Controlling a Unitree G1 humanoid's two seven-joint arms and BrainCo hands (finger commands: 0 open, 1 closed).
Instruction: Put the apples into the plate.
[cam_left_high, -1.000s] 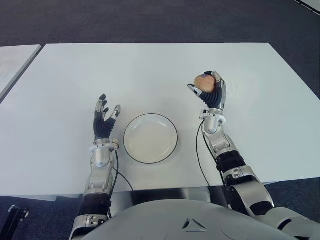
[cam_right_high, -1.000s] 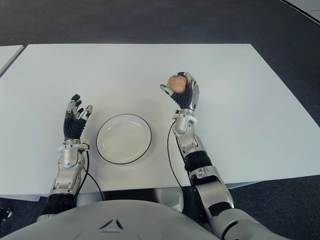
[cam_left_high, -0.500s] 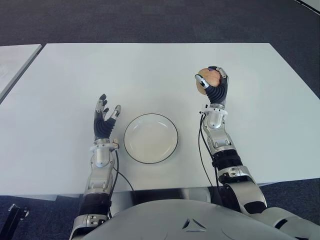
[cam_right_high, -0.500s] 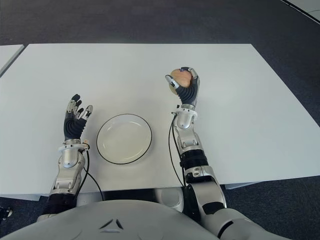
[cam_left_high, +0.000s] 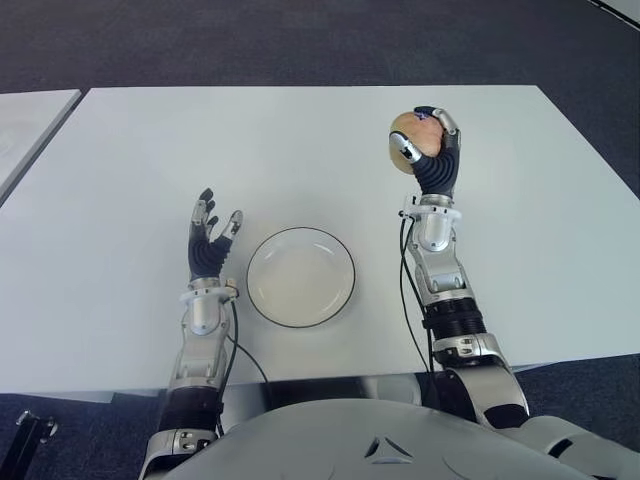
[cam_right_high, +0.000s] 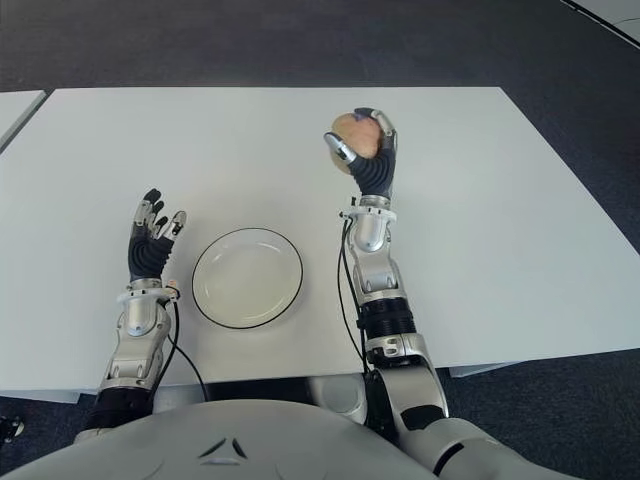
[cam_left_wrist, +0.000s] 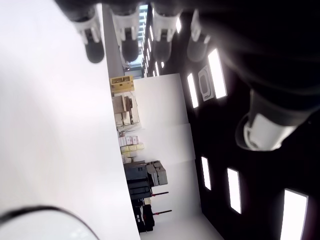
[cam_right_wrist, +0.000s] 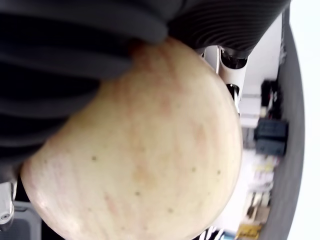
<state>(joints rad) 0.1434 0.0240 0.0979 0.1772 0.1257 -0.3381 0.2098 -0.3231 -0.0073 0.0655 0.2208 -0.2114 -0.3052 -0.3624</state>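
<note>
The right hand (cam_left_high: 428, 150) is raised above the white tabletop (cam_left_high: 300, 150), fingers wrapped around a round yellowish apple (cam_left_high: 408, 127); its axis cannot be told. The plate (cam_left_high: 300, 277) lies nearer, left; left of it the left hand (cam_left_high: 208, 243) shows, fingers spread

White table (cam_left_high: 300, 140), dark carpet (cam_left_high: 300, 40)

Right robot hand (cam_left_high: 428, 150) wraps the apple (cam_left_high: 407, 152) — its far side is hidden behind the fingers. In the right wrist view the apple (cam_right_wrist: 135, 150) fills the picture, cut off at the bottom edge. In the left wrist view only a sliver of the plate (cam_left_wrist: 40, 225) shows — the rest runs off the edge.
</note>
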